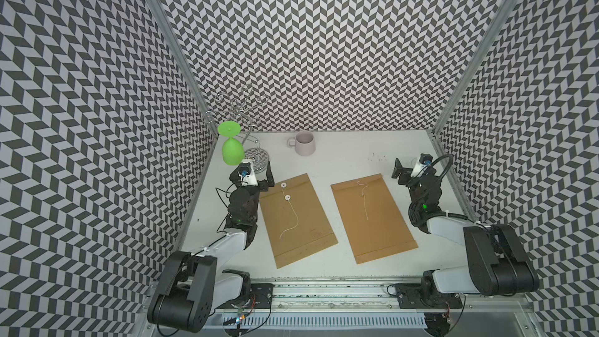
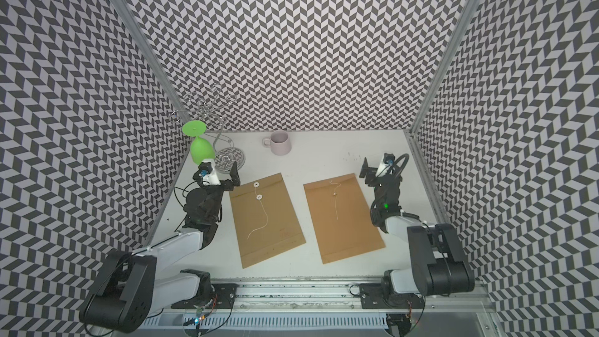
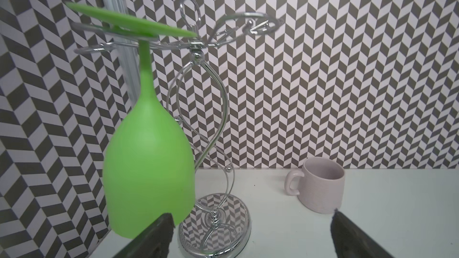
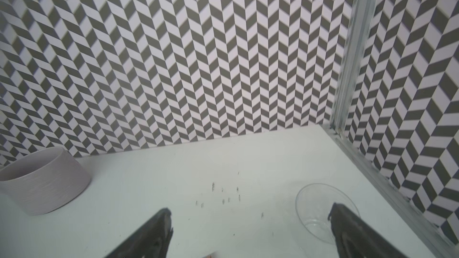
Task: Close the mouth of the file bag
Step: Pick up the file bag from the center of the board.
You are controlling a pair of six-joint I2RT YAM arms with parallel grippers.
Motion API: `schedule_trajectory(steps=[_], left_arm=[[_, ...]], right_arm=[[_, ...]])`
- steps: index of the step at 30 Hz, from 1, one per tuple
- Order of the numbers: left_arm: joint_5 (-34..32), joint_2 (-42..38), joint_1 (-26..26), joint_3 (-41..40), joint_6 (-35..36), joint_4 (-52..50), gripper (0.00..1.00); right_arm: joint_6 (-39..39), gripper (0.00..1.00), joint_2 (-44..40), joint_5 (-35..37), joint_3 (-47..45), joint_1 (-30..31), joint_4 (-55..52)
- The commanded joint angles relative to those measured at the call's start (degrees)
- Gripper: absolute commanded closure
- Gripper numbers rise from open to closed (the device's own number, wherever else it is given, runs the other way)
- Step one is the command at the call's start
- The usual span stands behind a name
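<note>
We have the left-hand brown kraft-paper file bag [image 1: 301,222] and the right-hand brown kraft-paper file bag [image 1: 376,222] lying flat and well apart on the white tabletop [image 1: 343,157], and nothing is held.

Our left gripper [image 3: 250,219] and right gripper [image 4: 250,213] stand with jaws spread wide and empty, each near the mouth end of its closer bag. We judge the bags light, thin and floppy. Their matte paper would crease easily and slide on the smooth table, so one gripper should pin the sheet. The place to hold is the thin white string [image 1: 297,221], limp and fine, trailing from the lower white round disc [image 1: 287,196]. Winding it round the upper white round disc [image 1: 283,185] on the flap should shut the mouth. The right-hand bag's fasteners are too small to make out.
</note>
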Motion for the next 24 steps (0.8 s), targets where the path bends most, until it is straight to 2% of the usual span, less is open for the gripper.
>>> schedule_trajectory(steps=[1,3,5,6,7,8,9,10,11,12,13,15,18,22,24], left_arm=[[1.7,-2.5,0.2,5.6,-3.4,-10.9,0.0],[-0.8,-2.4,0.4,9.9,-10.8,-17.1,0.0],[-8.4,-1.9,0.5,16.8,-29.1,-32.1,0.0],[-8.9,-1.3,0.8,19.9,-36.0,-38.1,0.0],[-4.2,-0.7,1.4,22.0,-37.1,-40.1,0.0],[0.7,-0.3,1.5,23.0,-34.2,-39.0,0.0],[2.4,-0.2,0.9,24.1,-32.3,-39.0,0.0],[3.1,-0.2,0.3,25.5,-31.1,-40.1,0.0],[4.0,-0.2,-0.1,26.4,-29.8,-40.6,0.0],[5.0,-0.3,-0.3,27.1,-28.7,-41.1,0.0],[6.5,-0.5,-0.5,28.1,-27.4,-42.3,0.01],[7.6,-0.8,-2.4,30.1,-24.0,-45.1,0.02],[8.2,1.0,-5.3,34.0,-21.4,-51.6,0.06],[13.9,7.5,-6.3,41.0,-20.7,-64.1,0.07],[17.0,9.9,-6.5,42.2,-20.9,-67.1,0.08]], right_arm=[[6.3,0.01,-1.8,4.0,6.5,1.1,-19.8],[7.1,0.01,-2.0,8.5,10.2,4.6,-26.0],[11.5,0.01,-2.1,10.6,15.1,8.9,-32.2],[13.6,0.01,-2.0,7.6,17.2,10.2,-34.0],[15.1,0.01,-1.8,0.5,18.9,10.4,-34.3],[21.3,0.01,-1.1,-3.6,19.6,10.2,-34.1],[28.1,0.01,-0.5,-6.6,19.4,9.6,-33.3],[32.0,0.01,0.7,-16.3,18.4,7.7,-29.1],[33.3,0.03,2.2,-29.0,17.4,4.8,-24.3],[35.9,0.1,3.2,-35.8,17.3,3.2,-22.2],[38.0,0.16,4.3,-38.6,16.9,2.8,-19.8],[38.4,0.21,5.7,-39.2,18.5,2.8,-22.5],[36.7,0.19,5.8,-36.8,20.9,4.5,-28.1],[30.9,0.17,7.0,-32.3,25.7,8.6,-39.7],[28.3,0.17,8.3,-29.2,28.3,10.6,-46.2]])
